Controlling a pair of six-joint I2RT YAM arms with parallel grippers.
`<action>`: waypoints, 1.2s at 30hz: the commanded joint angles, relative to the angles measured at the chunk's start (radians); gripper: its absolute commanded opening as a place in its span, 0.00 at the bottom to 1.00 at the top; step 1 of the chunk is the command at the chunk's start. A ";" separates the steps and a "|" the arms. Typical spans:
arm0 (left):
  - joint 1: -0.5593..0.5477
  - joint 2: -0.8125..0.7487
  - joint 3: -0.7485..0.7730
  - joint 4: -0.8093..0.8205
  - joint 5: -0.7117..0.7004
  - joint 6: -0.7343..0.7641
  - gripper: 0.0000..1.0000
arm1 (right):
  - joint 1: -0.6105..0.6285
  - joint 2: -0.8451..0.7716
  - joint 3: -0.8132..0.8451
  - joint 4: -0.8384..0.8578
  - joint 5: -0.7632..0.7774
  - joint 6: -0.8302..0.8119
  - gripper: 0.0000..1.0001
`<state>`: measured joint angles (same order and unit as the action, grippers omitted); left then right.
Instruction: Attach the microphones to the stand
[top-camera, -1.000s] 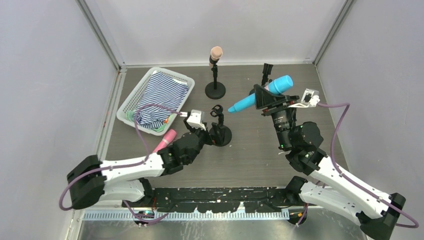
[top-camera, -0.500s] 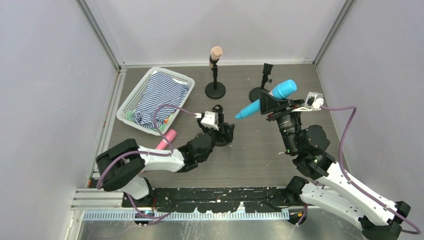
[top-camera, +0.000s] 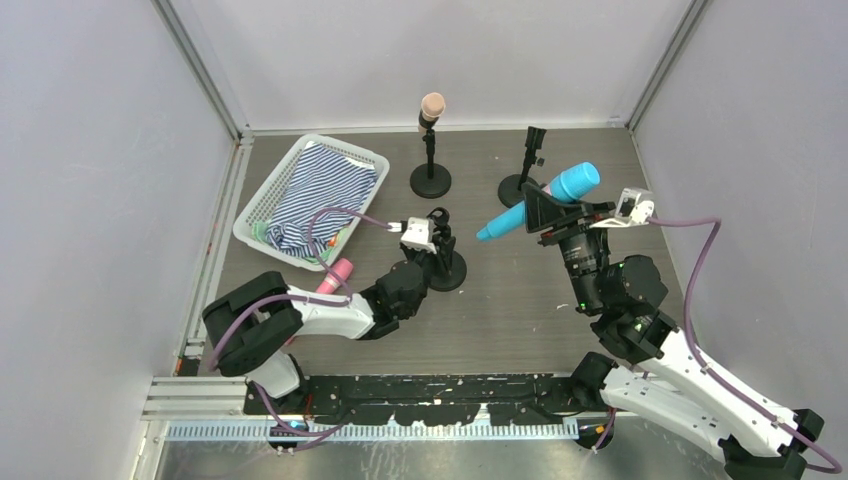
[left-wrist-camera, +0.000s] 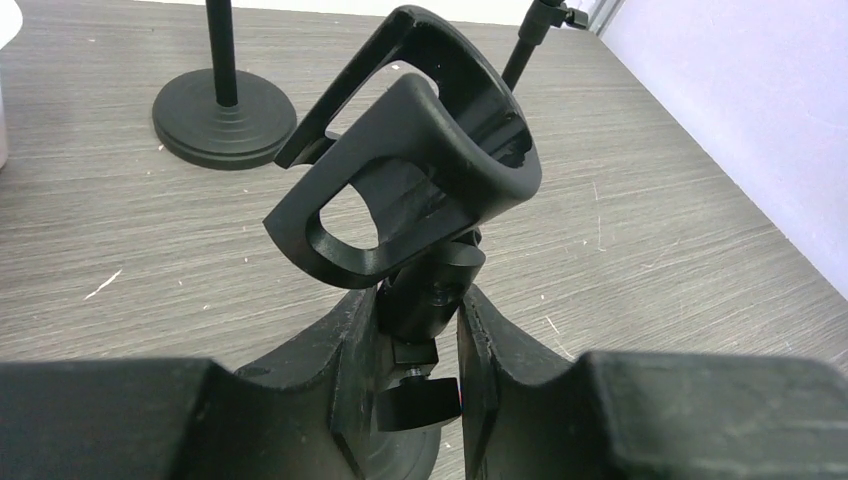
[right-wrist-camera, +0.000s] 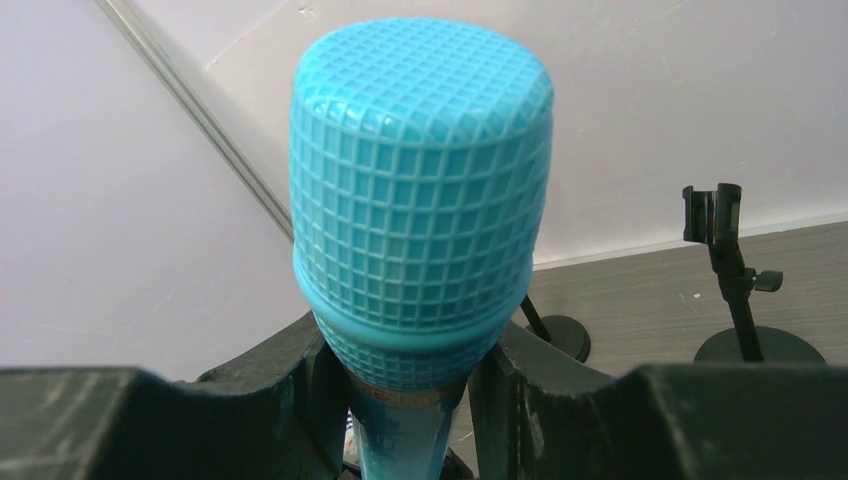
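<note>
A bright blue microphone is held in the air at the right, tilted, its head toward the back. My right gripper is shut on its neck. My left gripper is shut on the swivel joint of the middle stand, just below its empty black clip. A peach-beige microphone sits in the back stand. The pink microphone lies on the table beside my left arm.
A third stand with an empty clip rises at the back right, close behind the blue microphone. A white basket holding a striped cloth sits at the back left. Grey walls close in both sides.
My left gripper reached forward to the middle stand and closed on the joint under its clip. My right arm carried the blue microphone a little to the right.
</note>
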<state>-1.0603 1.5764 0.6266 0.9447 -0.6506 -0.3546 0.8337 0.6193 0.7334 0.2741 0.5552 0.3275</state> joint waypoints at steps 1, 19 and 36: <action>-0.002 -0.006 0.030 0.074 0.046 -0.012 0.15 | -0.003 -0.022 -0.024 0.105 -0.019 -0.040 0.01; 0.002 -0.198 -0.043 -0.178 0.609 0.118 0.00 | -0.002 -0.118 -0.152 0.252 -0.301 -0.263 0.01; 0.002 -0.174 -0.085 -0.123 0.633 0.067 0.00 | -0.003 0.032 -0.042 0.162 -0.540 -0.386 0.01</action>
<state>-1.0550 1.4136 0.5621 0.7784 -0.0586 -0.2623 0.8333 0.6277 0.6415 0.3752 0.0731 -0.0349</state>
